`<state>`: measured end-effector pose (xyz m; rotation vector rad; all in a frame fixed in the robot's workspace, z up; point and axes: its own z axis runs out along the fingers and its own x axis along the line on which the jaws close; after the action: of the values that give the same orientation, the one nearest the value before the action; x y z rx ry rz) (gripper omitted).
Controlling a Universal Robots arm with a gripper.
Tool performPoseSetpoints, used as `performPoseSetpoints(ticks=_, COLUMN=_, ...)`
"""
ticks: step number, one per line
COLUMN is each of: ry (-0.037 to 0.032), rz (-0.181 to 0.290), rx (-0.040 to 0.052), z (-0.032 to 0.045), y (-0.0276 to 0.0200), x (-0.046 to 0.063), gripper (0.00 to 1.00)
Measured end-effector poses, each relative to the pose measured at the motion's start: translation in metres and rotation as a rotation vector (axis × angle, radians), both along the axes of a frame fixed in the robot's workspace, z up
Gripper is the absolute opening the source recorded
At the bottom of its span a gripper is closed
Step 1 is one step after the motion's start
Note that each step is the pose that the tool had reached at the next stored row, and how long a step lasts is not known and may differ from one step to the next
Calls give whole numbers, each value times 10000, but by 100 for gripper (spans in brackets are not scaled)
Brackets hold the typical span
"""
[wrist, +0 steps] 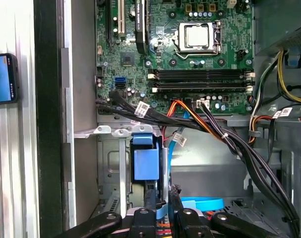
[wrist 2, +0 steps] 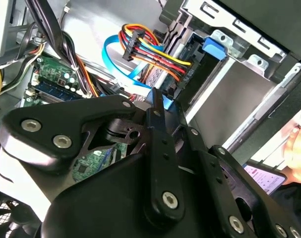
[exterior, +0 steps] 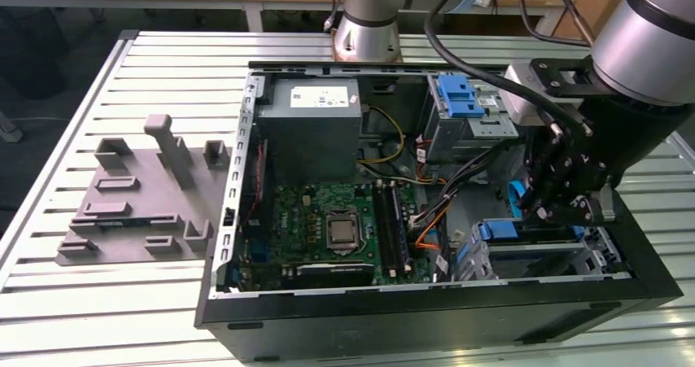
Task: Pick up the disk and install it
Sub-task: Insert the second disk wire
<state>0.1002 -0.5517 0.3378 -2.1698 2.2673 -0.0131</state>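
The disk (exterior: 510, 230) stands edge-on in the lower drive bay at the front right corner of the open computer case (exterior: 233, 220). Its blue carrier frame (wrist: 146, 163) shows between the bay's metal walls in the first wrist view. My gripper (exterior: 548, 212) reaches down into the case right at the disk's outer end. Its black fingers (wrist: 150, 198) stand close together with a thin blue edge of the carrier between them, so it is shut on the disk. In the second wrist view the gripper (wrist 2: 157, 106) points at the bay, beside bundled coloured cables (wrist 2: 150, 57).
Black and orange cables (wrist: 200, 124) cross just above the bay, and a blue flat cable (wrist: 202, 203) loops beside the fingers. A grey cage with a blue latch (exterior: 461, 98) stands behind. A grey holder (exterior: 130, 212) lies outside the case. A phone (wrist: 1, 79) and a hand (wrist 2: 299, 144) are nearby.
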Motion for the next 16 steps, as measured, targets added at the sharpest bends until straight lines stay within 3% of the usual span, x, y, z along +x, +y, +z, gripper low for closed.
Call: performPoseSetpoints(ticks=16, ry=0, rz=-55, rx=7, z=-17, y=-32, x=26, gripper=25)
